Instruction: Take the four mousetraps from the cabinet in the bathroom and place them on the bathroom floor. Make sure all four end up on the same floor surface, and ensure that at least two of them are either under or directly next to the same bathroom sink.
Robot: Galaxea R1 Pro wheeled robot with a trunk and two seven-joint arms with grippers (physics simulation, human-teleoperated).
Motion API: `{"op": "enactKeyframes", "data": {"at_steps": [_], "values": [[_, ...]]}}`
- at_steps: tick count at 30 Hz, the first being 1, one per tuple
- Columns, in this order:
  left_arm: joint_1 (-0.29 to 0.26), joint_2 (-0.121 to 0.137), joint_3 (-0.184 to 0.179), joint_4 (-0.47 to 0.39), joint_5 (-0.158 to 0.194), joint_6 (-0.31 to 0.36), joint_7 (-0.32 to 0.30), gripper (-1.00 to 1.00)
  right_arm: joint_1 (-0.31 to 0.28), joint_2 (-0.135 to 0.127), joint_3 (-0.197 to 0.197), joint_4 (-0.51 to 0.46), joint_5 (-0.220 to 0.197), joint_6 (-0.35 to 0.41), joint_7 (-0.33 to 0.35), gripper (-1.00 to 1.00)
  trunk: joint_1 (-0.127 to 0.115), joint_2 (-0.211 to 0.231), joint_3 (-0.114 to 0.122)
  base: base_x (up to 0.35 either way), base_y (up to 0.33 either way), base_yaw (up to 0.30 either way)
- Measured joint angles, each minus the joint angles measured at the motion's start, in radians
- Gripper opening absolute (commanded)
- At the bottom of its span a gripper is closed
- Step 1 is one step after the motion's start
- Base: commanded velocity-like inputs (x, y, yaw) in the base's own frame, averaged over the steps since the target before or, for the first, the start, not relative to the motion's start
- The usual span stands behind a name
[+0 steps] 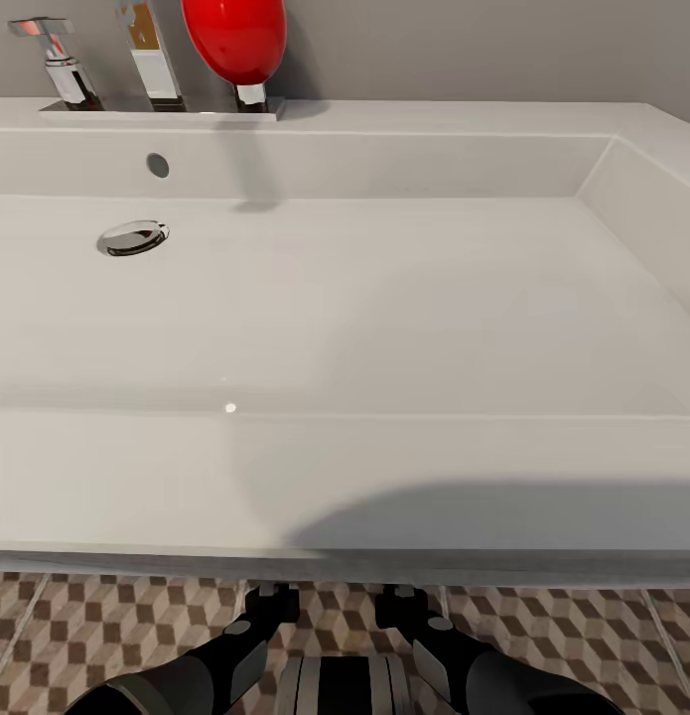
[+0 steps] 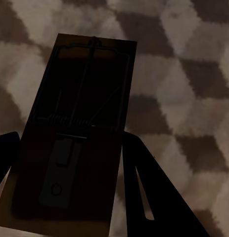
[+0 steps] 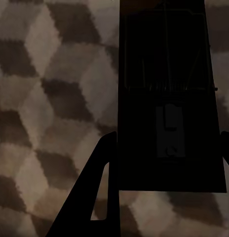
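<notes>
Mousetraps sit 1 in each end effector: the left end effector [image 2: 69,192] is clamped across the near end of a mousetrap [image 2: 77,123], the right end effector [image 3: 166,177] likewise on a second mousetrap [image 3: 168,94], each trap's long axis running straight out along the fingers. Both hang above the cube-patterned bathroom floor [image 2: 193,74], under the front edge of the white sink [image 1: 345,477], so I judge release needs a lowering toward the tiles, with neither arm clearly nearer.

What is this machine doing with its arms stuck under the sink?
The robot faces a wide white sink, both arms reaching beneath its front edge. The left gripper holds one mousetrap, and the right gripper holds another mousetrap, each above the cube-patterned bathroom floor. Neither trap looks set down yet.
</notes>
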Motion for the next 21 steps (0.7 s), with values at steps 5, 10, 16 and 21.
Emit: {"op": "enactKeyframes", "data": {"at_steps": [5, 10, 16, 21], "values": [[0.0, 0.0, 0.0, 0.003, -0.001, -0.001, 0.0, -1.0, 0.0, 0.0, 0.0, 0.0, 0.0, 0.0, 0.0, -1.0, 0.0, 0.0, 0.0, 0.0, 0.0, 0.0], [0.0, 0.0, 0.0, 0.004, -0.001, -0.001, 0.0, -1.0, 0.0, 0.0, 0.0, 0.0, 0.0, 0.0, 0.0, -1.0, 0.0, 0.0, 0.0, 0.0, 0.0, 0.0], [-0.001, 0.0, 0.0, 0.004, -0.001, 0.0, 0.0, -1.0, 0.0, 0.0, 0.001, 0.0, 0.0, 0.0, 0.0, -1.0, 0.0, 0.0, 0.0, 0.0, 0.0, 0.0], [0.0, 0.0, 0.0, 0.004, -0.001, 0.0, 0.0, -1.0, 0.0, 0.0, 0.0, 0.0, 0.0, 0.0, 0.0, -1.0, 0.0, 0.0, 0.0, 0.0, 0.0, 0.0]]}}
